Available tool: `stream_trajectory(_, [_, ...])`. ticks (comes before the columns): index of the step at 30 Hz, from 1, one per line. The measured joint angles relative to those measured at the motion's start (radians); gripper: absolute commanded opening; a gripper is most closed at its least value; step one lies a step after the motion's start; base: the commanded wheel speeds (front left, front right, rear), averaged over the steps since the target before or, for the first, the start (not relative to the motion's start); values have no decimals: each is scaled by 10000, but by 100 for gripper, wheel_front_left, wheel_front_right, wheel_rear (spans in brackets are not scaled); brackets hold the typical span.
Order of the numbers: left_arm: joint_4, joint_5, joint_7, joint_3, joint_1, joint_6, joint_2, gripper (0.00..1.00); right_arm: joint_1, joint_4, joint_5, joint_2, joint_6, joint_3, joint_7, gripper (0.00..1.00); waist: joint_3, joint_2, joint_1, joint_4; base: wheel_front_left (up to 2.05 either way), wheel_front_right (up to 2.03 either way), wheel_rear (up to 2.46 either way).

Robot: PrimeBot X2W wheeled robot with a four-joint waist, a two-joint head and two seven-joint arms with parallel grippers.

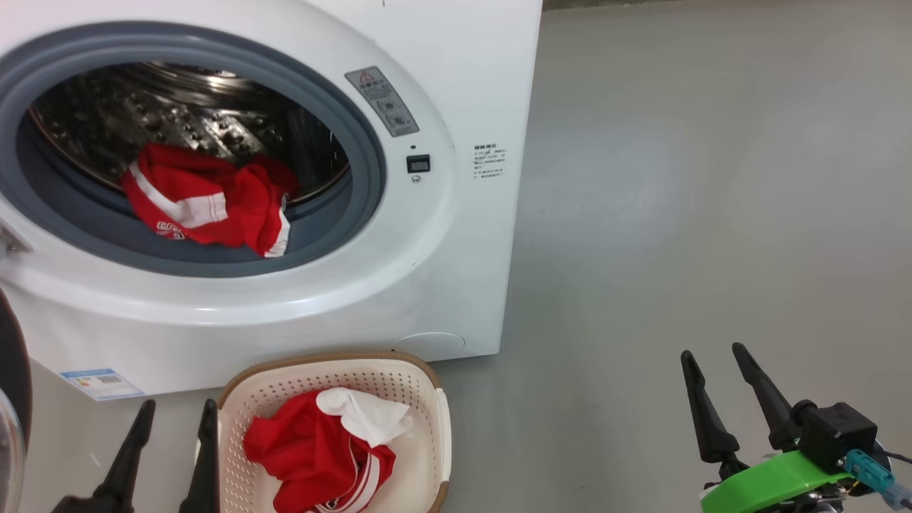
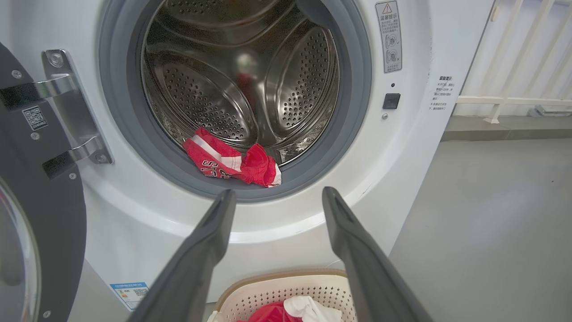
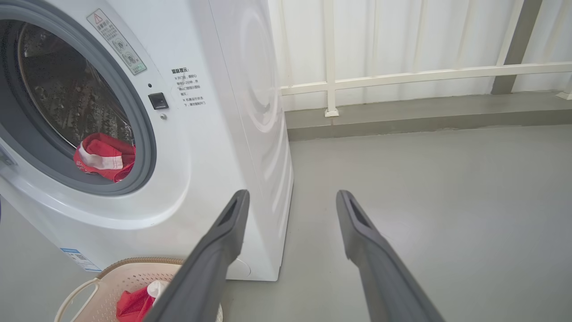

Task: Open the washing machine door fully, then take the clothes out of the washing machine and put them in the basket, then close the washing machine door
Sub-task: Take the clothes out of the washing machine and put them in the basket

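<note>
- washing machine (image 1: 456,285): heavy, rigid, on floor (image 1: 677,214).
- washing machine door (image 2: 44,214): swung wide at left; stiff, hinged, glossy rim likely slippery; push rim edge to close.
- basket (image 1: 436,427): light plastic, before machine, clothes (image 1: 306,449) inside.
- red jersey (image 1: 206,203): on gasket (image 1: 178,258) at drum front; soft, limp, light; pinch top fold.
- left tool (image 1: 178,406), right tool (image 1: 712,350): released, empty.

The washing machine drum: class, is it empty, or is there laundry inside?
Not empty. A red jersey lies at the front of the drum, against the grey gasket.
</note>
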Motion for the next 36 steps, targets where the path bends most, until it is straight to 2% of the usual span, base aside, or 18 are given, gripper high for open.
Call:
stream_trajectory(6, [-408,0,0,188,560,0,-52,100,155,-54,4,-54,0,-36,0,100,-201,0,0,-9,0,0,0])
stream_trajectory(23, [-541,0,0,226,715,0,-247,100,281,-54,6,-144,0,-44,0,100,-227,-1,1,-16,0,0,0])
stream_trajectory(36, [240,33,2,67,377,0,-180,100,266,-48,6,-128,0,-10,0,100,-147,0,0,-71,0,0,0])
